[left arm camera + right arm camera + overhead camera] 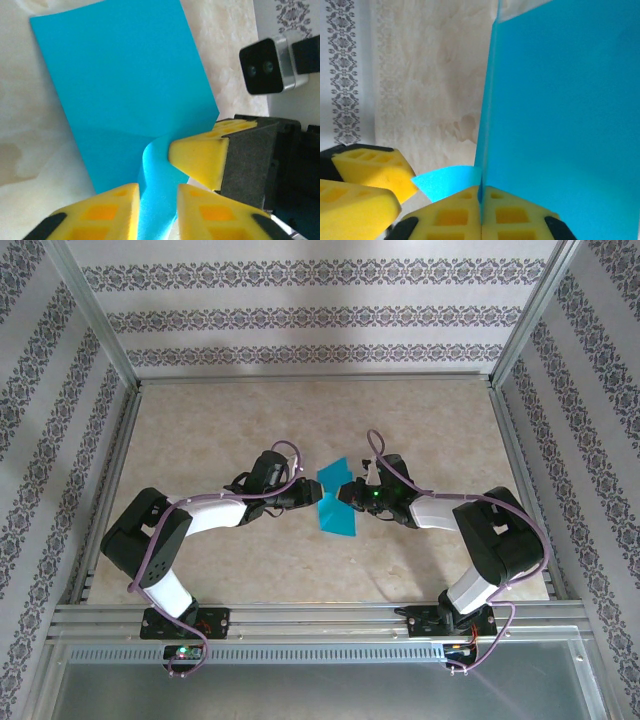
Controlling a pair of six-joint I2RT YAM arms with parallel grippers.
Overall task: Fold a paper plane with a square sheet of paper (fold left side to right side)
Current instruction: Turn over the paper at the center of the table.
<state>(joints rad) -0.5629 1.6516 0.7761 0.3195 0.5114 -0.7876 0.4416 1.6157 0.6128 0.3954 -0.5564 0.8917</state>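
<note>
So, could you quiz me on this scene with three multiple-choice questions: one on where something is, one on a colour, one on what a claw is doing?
1. Where is the square sheet of paper?
A) on the left arm's base
B) in the middle of the table, between the two grippers
C) against the back wall

2. What colour is it?
A) red
B) white
C) teal-blue

3. How does the right gripper stand?
A) shut on the paper's edge
B) wide open above the paper
C) lying flat, away from the paper

Answers:
1 B: the top view shows it mid-table, with the left gripper on one side and the right gripper on the other.
2 C: it looks teal-blue in all three views.
3 A: its yellow fingers meet with the sheet's edge pinched between them.
</note>
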